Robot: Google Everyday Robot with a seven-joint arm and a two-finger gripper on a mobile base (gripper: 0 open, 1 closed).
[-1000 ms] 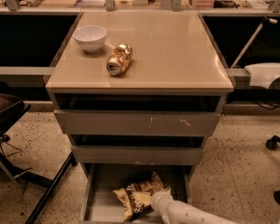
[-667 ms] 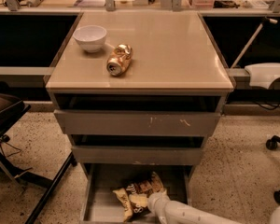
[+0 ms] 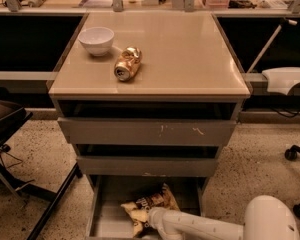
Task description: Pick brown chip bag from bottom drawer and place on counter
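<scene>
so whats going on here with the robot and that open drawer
The robot's white arm reaches from the lower right into the open bottom drawer, and its gripper is down at the brown chip bag lying inside. The bag is in the drawer, not yet lifted out. Up on the counter sit a white bowl and a crushed gold can, on its left side.

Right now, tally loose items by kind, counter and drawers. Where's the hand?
white bowl: 1, on the counter
gold can: 1, on the counter
brown chip bag: 1, in the bottom drawer
Total: 3
hand: in the bottom drawer, at the bag
</scene>
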